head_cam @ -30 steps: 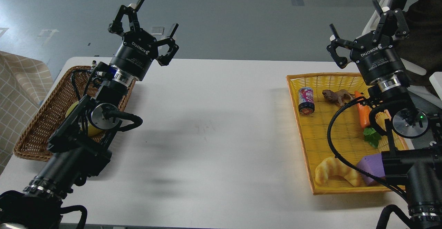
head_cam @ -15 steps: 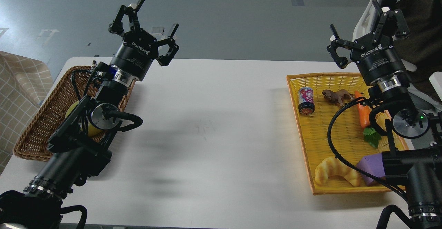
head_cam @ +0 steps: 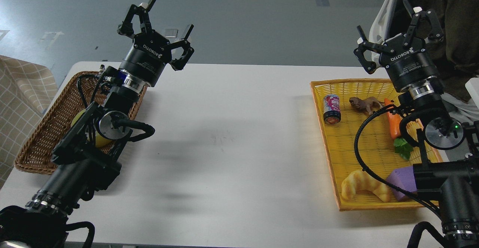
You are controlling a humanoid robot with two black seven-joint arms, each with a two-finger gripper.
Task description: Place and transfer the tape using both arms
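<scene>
The tape (head_cam: 78,119) shows only as a yellow patch inside the brown wicker basket (head_cam: 45,128) at the left; my left arm hides most of it. My left gripper (head_cam: 161,23) is open and empty, raised above the basket's far right corner near the table's back edge. My right gripper (head_cam: 393,27) is open and empty, raised above the far end of the yellow tray (head_cam: 329,143) at the right. Neither gripper touches anything.
The yellow tray holds a drink can (head_cam: 332,108), a brown animal toy (head_cam: 365,104), a carrot (head_cam: 393,124), a croissant toy (head_cam: 365,191) and a purple block (head_cam: 402,180). A white table (head_cam: 232,139) lies between basket and tray. A chair and a dark-clothed person (head_cam: 456,23) are behind the right gripper.
Both arms stay almost still. The chair and the dark-clothed person behind the right gripper have shifted in the background.
</scene>
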